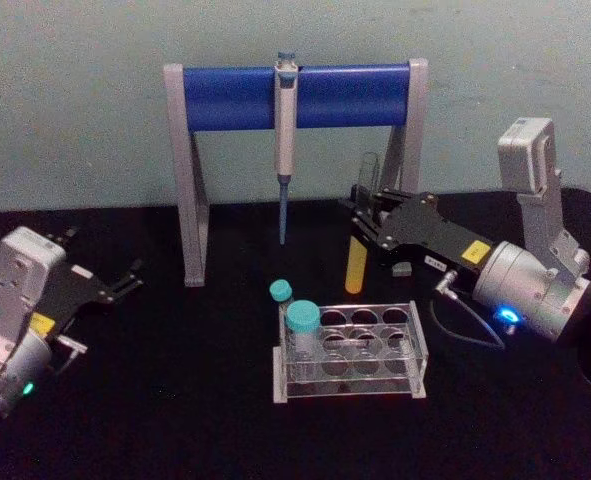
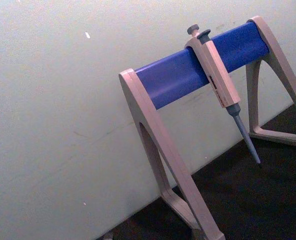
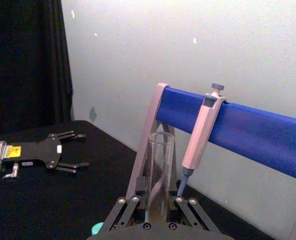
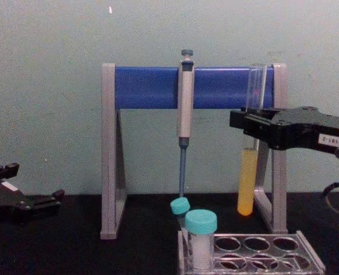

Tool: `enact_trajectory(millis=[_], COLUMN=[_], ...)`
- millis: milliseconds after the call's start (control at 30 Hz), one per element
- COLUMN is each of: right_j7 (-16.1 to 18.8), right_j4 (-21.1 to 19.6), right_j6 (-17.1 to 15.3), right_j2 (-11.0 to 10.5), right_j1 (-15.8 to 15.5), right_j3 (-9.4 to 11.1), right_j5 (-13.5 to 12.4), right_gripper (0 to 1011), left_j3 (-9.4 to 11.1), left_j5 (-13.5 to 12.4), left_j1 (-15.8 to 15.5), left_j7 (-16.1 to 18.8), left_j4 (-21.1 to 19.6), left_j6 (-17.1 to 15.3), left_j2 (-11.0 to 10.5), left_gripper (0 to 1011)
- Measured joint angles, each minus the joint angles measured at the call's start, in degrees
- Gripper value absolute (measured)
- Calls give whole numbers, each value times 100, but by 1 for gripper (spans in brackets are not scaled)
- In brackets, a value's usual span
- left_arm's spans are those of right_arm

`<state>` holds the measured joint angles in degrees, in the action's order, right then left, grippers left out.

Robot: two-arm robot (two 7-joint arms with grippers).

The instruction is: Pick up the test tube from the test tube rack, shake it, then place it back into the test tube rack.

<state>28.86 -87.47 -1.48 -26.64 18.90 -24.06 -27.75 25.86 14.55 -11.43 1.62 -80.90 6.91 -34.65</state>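
The test tube [image 1: 356, 266] hangs upright in the air, its lower part filled with yellow-orange liquid. My right gripper [image 1: 361, 216] is shut on its clear upper part, seen side-on in the chest view as the test tube [image 4: 248, 181] in the right gripper [image 4: 245, 122]. It is above and behind the middle of the clear test tube rack [image 1: 418, 352]. The right wrist view looks down the test tube [image 3: 159, 167] held between the fingers [image 3: 185, 202]. My left gripper [image 1: 127, 279] rests open at the far left of the table.
Two teal-capped vials [image 1: 302, 322] stand in the rack's left end. Behind it, a grey-and-blue pipette stand [image 1: 295, 96] holds a hanging pipette [image 1: 285, 150], close to the raised tube. The table is black cloth against a pale wall.
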Motion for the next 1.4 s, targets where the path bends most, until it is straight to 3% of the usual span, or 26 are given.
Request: enact_trajectory(millis=[433, 600, 800, 1067, 1400], right_j7=[-265, -373, -347, -177, -31], right_j4=[-174, -475, -785, -988, -621], right_j6=[-65, -174, -286, -374, -220], right_j2=[-140, -311, -450, -496, -224], right_j1=[-203, -489, -743, -838, -449], right_j3=[202, 375, 440, 347, 79], right_j5=[75, 82, 25, -100, -147], right_gripper=[232, 232, 232, 233, 233], left_j3=[0, 0, 0, 0, 0], left_j5=[0, 0, 0, 0, 0], left_j1=[0, 0, 0, 0, 0], left_j7=[0, 0, 0, 0, 0], left_j4=[0, 0, 0, 0, 0], left_j6=[0, 0, 0, 0, 0], left_j2=[0, 0, 0, 0, 0], left_gripper=[1010, 1010, 1010, 1010, 1009])
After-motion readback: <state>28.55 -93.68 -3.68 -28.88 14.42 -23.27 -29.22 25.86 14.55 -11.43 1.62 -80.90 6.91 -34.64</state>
